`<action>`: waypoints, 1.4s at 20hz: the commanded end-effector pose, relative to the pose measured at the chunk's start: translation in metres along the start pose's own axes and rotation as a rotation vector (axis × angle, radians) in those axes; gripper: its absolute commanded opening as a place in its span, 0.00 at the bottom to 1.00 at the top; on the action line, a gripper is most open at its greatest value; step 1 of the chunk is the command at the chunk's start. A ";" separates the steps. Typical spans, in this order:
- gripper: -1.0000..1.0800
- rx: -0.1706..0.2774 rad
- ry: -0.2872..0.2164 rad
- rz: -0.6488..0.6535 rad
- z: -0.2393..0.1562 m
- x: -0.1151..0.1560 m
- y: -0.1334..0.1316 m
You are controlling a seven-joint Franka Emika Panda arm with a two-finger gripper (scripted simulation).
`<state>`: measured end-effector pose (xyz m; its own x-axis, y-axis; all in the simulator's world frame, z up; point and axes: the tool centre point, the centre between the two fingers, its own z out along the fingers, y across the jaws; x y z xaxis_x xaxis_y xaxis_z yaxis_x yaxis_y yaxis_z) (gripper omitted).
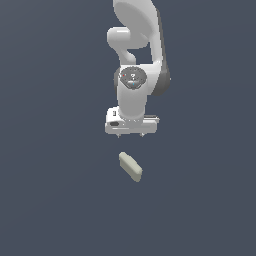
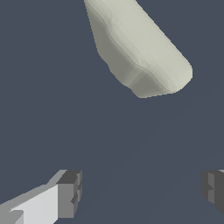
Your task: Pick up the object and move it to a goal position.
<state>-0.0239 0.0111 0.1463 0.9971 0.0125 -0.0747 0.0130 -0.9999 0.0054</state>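
Scene: a white Panda arm (image 1: 134, 55) is seen hanging over a flat, dark slate-blue surface (image 1: 50, 200); the render is plain and evenly lit.

Object: a small pale beige-green block (image 1: 130, 166) with rounded edges is seen lying on the surface, just below the gripper in the exterior view and apart from it; no contact is shown.

Long axis: the block is laid on a diagonal in the exterior view; one end is pointed up toward the exterior view's left, nearer the gripper, and the other down toward the exterior view's right; its length is clearly greater than its width.

Wrist view: the block (image 2: 140, 48) is shown large and cut off at the picture's edge; a blunt, faceted end is seen, with a lighter upper face and a shaded side face; it is set at a slant to the line between the fingertips, outside the gap.

Gripper: the gripper (image 1: 130, 134) is pointed down, its white body seen broadside; the jaws are spread wide; nothing is held between them.

Fingertips: one grey pad (image 2: 70, 194) on a white finger is seen at one side of the wrist view and the other pad (image 2: 214, 188) at the opposite edge, partly cut off; only bare surface is seen between them.
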 end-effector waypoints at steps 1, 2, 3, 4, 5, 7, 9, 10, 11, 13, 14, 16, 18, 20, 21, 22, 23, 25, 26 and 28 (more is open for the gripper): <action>0.96 0.000 0.000 0.000 0.000 0.000 0.000; 0.96 0.000 0.000 -0.001 0.000 0.000 -0.001; 0.96 0.001 -0.002 -0.004 0.000 0.000 -0.002; 0.96 0.003 -0.004 -0.008 0.000 -0.001 -0.005; 0.96 0.006 -0.007 -0.014 -0.001 -0.001 -0.009; 0.96 0.012 -0.015 -0.027 -0.002 -0.004 -0.019; 0.96 0.017 -0.021 -0.033 -0.002 -0.005 -0.026; 0.96 0.018 -0.022 -0.033 -0.002 -0.006 -0.028; 0.96 0.018 -0.023 -0.032 -0.002 -0.007 -0.028; 0.96 0.018 -0.022 -0.032 -0.002 -0.006 -0.027; 0.96 0.017 -0.021 -0.033 -0.002 -0.006 -0.027; 0.96 0.017 -0.020 -0.042 -0.002 -0.004 -0.026; 0.96 0.016 -0.018 -0.056 -0.003 -0.002 -0.026; 0.96 0.016 -0.016 -0.076 -0.003 0.001 -0.026; 0.96 0.016 -0.015 -0.088 -0.003 0.003 -0.026; 0.96 0.015 -0.013 -0.101 -0.003 0.005 -0.025; 0.96 0.015 -0.011 -0.115 -0.003 0.008 -0.025; 0.96 0.013 -0.007 -0.149 -0.004 0.013 -0.024; 0.96 0.013 -0.004 -0.167 -0.004 0.016 -0.024; 0.96 0.011 0.001 -0.209 -0.004 0.023 -0.022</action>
<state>-0.0059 0.0347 0.1488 0.9788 0.1903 -0.0760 0.1893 -0.9817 -0.0203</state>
